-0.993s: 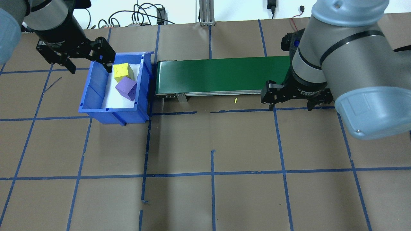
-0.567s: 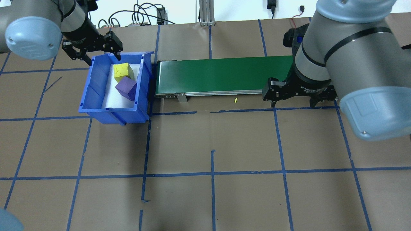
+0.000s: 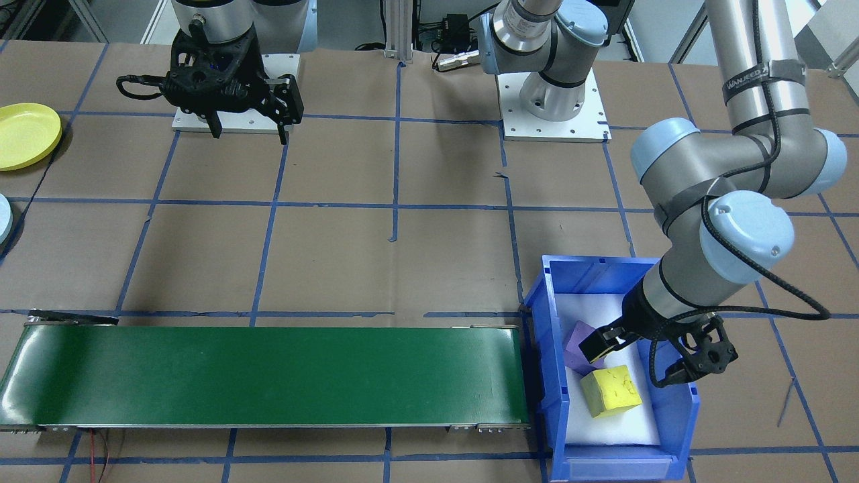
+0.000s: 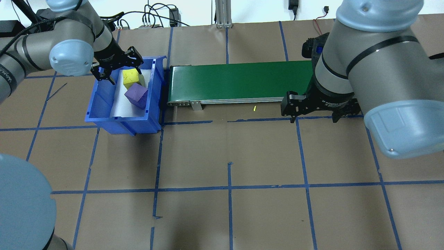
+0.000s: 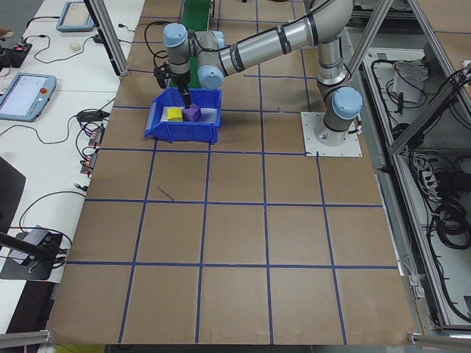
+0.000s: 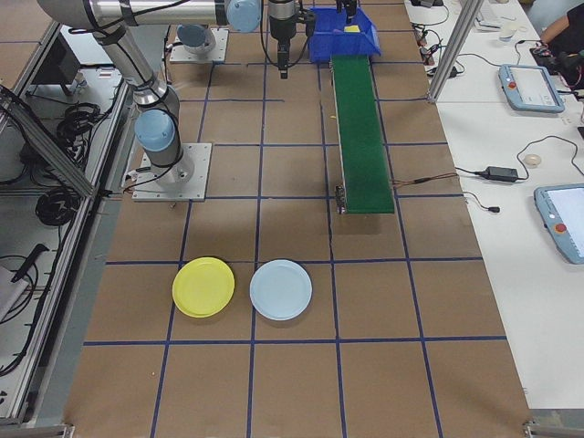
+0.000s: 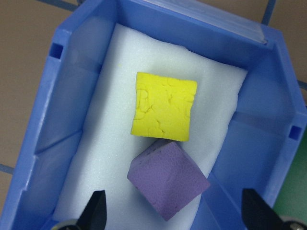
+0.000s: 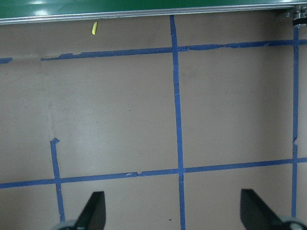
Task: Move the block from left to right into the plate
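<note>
**Left hand over the bin, blocks still inside**

The yellow block (image 7: 164,106) lies flat on white foam in the blue bin (image 4: 104,100), touching the tilted purple block (image 7: 168,186) beside it. The left hand (image 4: 120,68) hangs spread wide above them, gripping nothing. The bin sits at one end of the green belt (image 4: 239,82). The right hand (image 4: 314,113), also wide and empty, hovers over the counter (image 4: 229,156) out from the belt's middle. The yellow plate (image 6: 203,286) lies well apart, beside a pale blue plate (image 6: 281,289).
</note>
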Tool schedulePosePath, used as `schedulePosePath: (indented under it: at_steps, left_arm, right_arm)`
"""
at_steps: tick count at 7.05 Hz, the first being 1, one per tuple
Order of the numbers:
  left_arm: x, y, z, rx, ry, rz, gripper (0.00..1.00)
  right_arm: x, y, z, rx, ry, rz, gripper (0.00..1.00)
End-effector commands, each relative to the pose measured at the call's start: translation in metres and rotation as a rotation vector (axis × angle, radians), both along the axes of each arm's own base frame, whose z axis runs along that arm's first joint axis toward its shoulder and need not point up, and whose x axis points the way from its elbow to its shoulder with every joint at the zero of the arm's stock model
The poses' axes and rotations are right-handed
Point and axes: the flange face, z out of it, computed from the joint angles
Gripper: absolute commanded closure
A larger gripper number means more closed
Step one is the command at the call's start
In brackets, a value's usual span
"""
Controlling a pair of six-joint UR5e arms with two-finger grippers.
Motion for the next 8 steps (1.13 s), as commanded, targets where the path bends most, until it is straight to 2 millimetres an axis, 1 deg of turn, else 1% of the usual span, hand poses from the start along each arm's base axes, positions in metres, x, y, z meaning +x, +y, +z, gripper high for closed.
schedulePosePath:
  at_steps: [1, 2, 3, 4, 5, 6, 7, 8]
  left_arm:
    - [0.0, 0.003, -0.029, 0.031, 0.006, 0.09, 0.0]
    - [-0.001, 0.007, -0.037, 0.04, 0.009, 0.122, 0.0]
    - [-0.001, 0.005, -0.044, 0.039, 0.008, 0.148, 0.0]
    - [-0.001, 0.004, -0.062, 0.068, 0.019, 0.202, 0.0]
    - [0.0, 0.002, -0.068, 0.074, 0.012, 0.199, 0.03]
    - [0.0, 0.002, -0.067, 0.072, 0.012, 0.202, 0.24]
    - [0.0, 0.0, -0.06, 0.06, 0.011, 0.195, 0.46]
    - [0.0, -0.003, -0.048, 0.038, 0.01, 0.193, 0.58]
  right_arm:
    - [0.003, 0.0, -0.004, 0.009, -0.002, 0.006, 0.0]
    - [0.005, 0.001, -0.007, 0.025, -0.009, 0.01, 0.0]
    - [0.004, -0.001, -0.005, 0.025, -0.009, 0.009, 0.0]
    - [0.0, -0.004, -0.006, 0.019, 0.001, 0.001, 0.0]
    - [-0.004, -0.007, -0.003, 0.007, 0.002, -0.01, 0.0]
    - [-0.011, -0.012, -0.007, 0.008, -0.001, -0.032, 0.0]
    - [-0.025, -0.028, -0.016, 0.022, -0.01, -0.069, 0.0]
    - [-0.034, -0.033, -0.017, 0.022, -0.014, -0.092, 0.0]
